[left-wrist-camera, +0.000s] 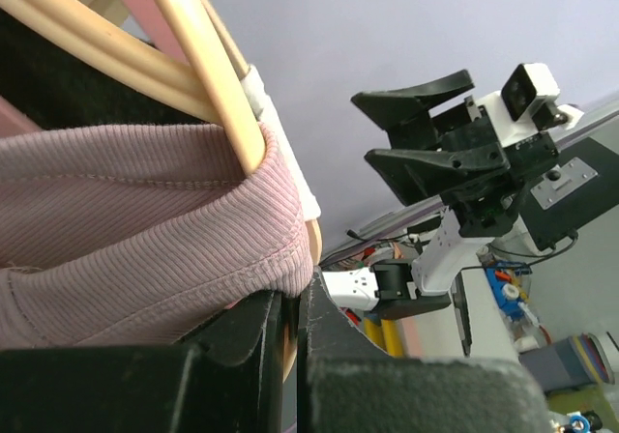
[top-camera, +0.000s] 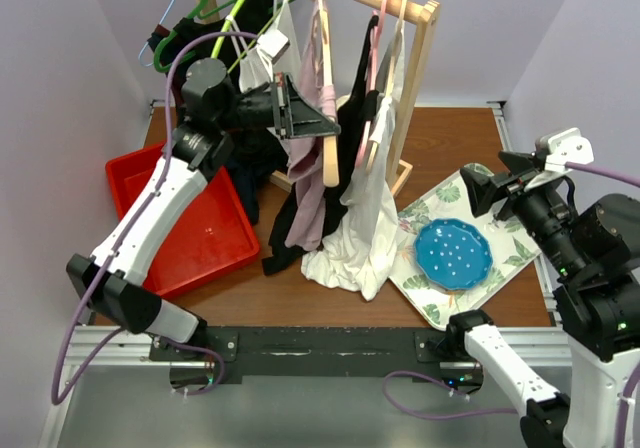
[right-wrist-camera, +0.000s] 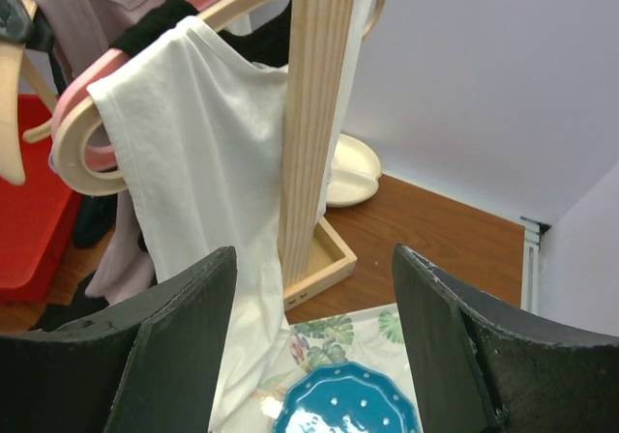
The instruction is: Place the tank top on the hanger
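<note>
Well, my left gripper (left-wrist-camera: pixel 293 317) is closed down tight, and the hem of the tank top (left-wrist-camera: pixel 126 230) seems to be pinched between its fingers, though that edge is hard to make out. The mauve top drapes over the curved arm of the hanger (left-wrist-camera: pixel 208 75), up at the wooden rack (top-camera: pixel 415 68) among other garments. My right gripper (right-wrist-camera: pixel 314 346) stands wide apart, holding nothing, above the leaf-print tray (top-camera: pixel 425 303) and its blue plate (top-camera: pixel 453 253). A white top (right-wrist-camera: pixel 193 162) hangs beside the rack post; a red bin (top-camera: pixel 215 243) sits off to the left
</note>
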